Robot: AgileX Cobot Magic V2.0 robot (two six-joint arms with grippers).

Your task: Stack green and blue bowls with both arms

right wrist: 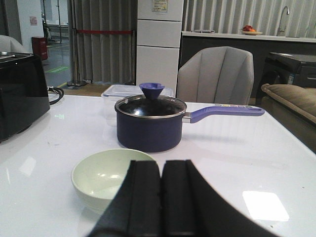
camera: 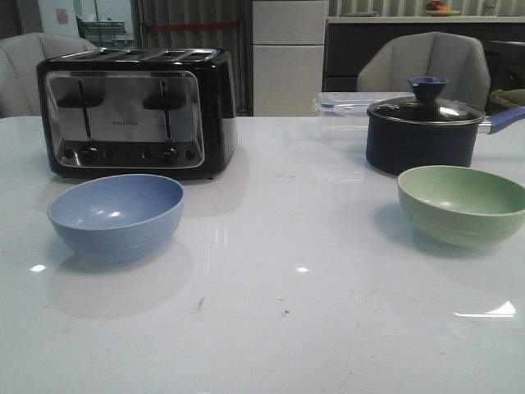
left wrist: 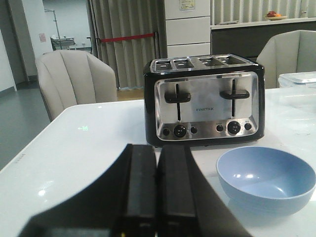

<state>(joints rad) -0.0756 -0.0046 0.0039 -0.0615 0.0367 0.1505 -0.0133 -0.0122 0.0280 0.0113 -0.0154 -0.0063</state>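
The periwinkle blue bowl (camera: 116, 215) sits upright and empty on the white table at the left, in front of the toaster. It also shows in the left wrist view (left wrist: 266, 178). The pale green bowl (camera: 462, 204) sits upright and empty at the right, in front of the navy pot, and shows in the right wrist view (right wrist: 107, 176). My left gripper (left wrist: 157, 163) is shut and empty. My right gripper (right wrist: 162, 170) is shut and empty, partly covering the green bowl's rim in its view. Neither gripper shows in the front view.
A black and chrome toaster (camera: 135, 111) stands at the back left. A dark navy lidded pot (camera: 424, 130) with a blue handle stands at the back right, with a clear plastic container (camera: 344, 111) behind it. Chairs stand beyond the table.
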